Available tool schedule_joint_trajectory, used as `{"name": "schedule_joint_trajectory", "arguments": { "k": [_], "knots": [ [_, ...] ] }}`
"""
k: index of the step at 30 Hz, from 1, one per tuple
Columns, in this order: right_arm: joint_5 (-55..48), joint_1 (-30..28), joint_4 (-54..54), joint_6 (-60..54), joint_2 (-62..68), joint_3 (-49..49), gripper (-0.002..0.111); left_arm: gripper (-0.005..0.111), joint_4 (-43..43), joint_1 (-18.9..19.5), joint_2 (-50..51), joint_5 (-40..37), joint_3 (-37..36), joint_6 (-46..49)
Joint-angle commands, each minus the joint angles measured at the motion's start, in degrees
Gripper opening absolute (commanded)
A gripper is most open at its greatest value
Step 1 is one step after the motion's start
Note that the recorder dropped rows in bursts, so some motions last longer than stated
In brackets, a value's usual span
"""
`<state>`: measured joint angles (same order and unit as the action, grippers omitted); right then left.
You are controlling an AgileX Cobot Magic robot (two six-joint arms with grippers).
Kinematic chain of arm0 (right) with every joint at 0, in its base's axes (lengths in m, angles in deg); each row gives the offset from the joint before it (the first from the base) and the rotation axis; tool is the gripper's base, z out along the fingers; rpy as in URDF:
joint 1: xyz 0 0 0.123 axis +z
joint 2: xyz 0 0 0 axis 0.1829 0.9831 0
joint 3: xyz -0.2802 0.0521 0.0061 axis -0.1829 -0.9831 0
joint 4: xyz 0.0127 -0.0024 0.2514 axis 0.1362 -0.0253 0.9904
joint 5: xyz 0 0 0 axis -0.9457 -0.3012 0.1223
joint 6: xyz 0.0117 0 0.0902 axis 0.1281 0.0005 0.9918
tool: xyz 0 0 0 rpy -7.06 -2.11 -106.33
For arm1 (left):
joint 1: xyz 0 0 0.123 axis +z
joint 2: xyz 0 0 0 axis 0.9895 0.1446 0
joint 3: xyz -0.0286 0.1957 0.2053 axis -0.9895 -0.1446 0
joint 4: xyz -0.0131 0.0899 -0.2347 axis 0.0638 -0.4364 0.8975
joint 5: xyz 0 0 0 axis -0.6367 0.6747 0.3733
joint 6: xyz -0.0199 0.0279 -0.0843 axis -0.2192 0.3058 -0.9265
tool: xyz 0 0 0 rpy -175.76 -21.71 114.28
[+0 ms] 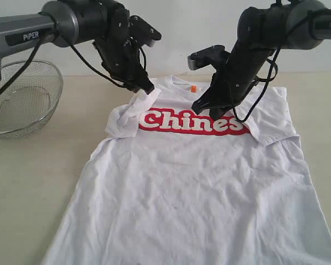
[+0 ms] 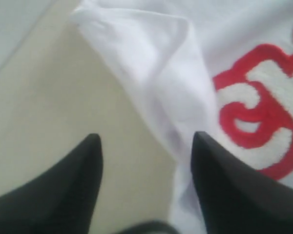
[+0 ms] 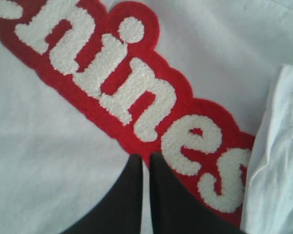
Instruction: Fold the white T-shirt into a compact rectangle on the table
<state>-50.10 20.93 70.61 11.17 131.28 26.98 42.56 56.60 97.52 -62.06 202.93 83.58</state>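
Note:
The white T-shirt (image 1: 198,182) lies flat, chest up, on the table (image 1: 33,182), with red lettering (image 1: 193,122) across it and an orange neck tag (image 1: 193,88). Both sleeves are folded inward: the left one (image 1: 127,113) is bunched, the right one (image 1: 270,118) lies flat. My left gripper (image 1: 148,89) hovers at the top of the left sleeve fold. In the left wrist view this gripper (image 2: 147,138) is open, with bare table between the jaws and the shirt's folded edge (image 2: 156,58) beside one finger. My right gripper (image 1: 204,109) (image 3: 145,156) is shut, empty, just over the lettering (image 3: 136,92).
A round wire-mesh basket (image 1: 22,99) stands at the far left of the table, beside the left arm. Bare tabletop shows left of the shirt (image 2: 49,107). The shirt's hem runs off the near edge of the exterior view.

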Motion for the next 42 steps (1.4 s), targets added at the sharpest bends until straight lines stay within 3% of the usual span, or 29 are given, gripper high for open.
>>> {"name": "schedule_joint_trajectory", "arguments": {
  "k": [1, 3, 4, 14, 19, 31, 37, 42],
  "knots": [
    [0.11, -0.15, -0.07, -0.04, -0.1, 0.35, 0.0, 0.024, -9.84, 0.32, -1.07, -2.36, 0.29, -4.62],
    [-0.01, -0.15, -0.07, -0.04, -0.1, 0.35, 0.0, 0.007, -9.23, 0.91, -1.07, -3.01, 0.29, -5.78],
    [-0.01, -0.15, -0.07, -0.04, -0.1, 0.35, 0.0, 0.005, -8.94, 1.22, -1.07, -3.41, 0.29, -5.94],
    [-0.01, -0.15, -0.07, -0.04, -0.1, 0.35, 0.0, 0.005, 1.14, 3.85, 0.66, -6.65, 0.18, -4.05],
    [-0.12, -0.15, -0.07, -0.04, -0.1, 0.35, 0.0, 0.005, 6.92, 3.85, 2.36, -7.2, 0.18, -0.5],
    [-0.47, -0.15, -0.07, -0.04, -0.1, 0.35, 0.0, 0.005, 8.07, 3.85, 3.64, -9.96, -0.66, -0.35],
    [-0.34, -0.15, -0.07, -0.04, -0.1, 0.35, 0.0, 0.005, 19.5, 3.73, 3.29, -10.99, -0.66, 5.34],
    [0.03, -0.15, -0.07, -0.04, -0.1, 0.35, 0.0, 0.005, 21.02, 1.83, 3.21, -10.89, -0.66, 6.37]
  ]
}}
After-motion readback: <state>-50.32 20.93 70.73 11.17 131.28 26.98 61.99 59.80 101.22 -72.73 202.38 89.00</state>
